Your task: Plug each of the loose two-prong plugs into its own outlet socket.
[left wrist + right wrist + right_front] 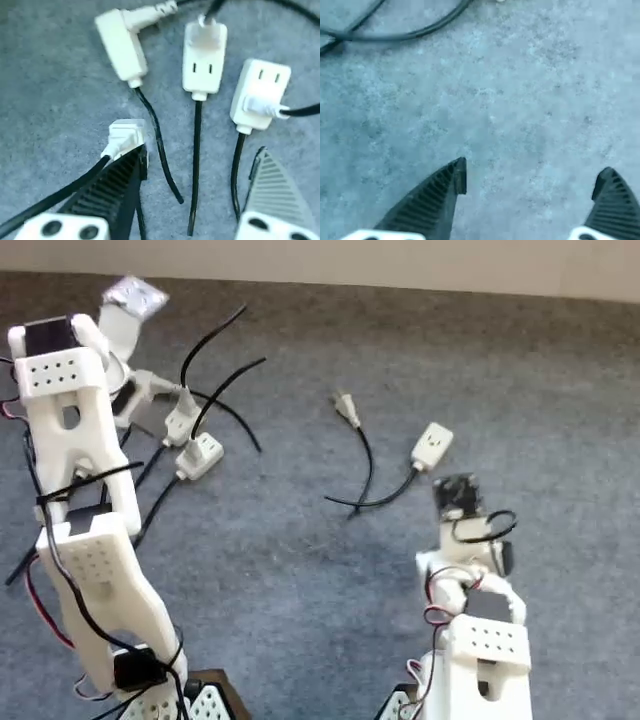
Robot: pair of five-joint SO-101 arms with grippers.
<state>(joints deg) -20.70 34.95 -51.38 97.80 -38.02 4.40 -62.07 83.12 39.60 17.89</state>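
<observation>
In the left wrist view my left gripper stands open over four white outlet blocks. The middle outlet and the outer outlet each carry a white plug. The third outlet lies on its side. A white two-prong plug on a black cord sits in the fourth outlet, by the tip of one dark finger. A loose plug lies mid-table, its cord crossing that of a lone outlet. My right gripper is open above bare carpet, just short of that outlet.
Grey carpet covers the table. Black cords fan out around the left cluster of outlets. A black cord crosses the far edge of the right wrist view. The right arm stands at the front right.
</observation>
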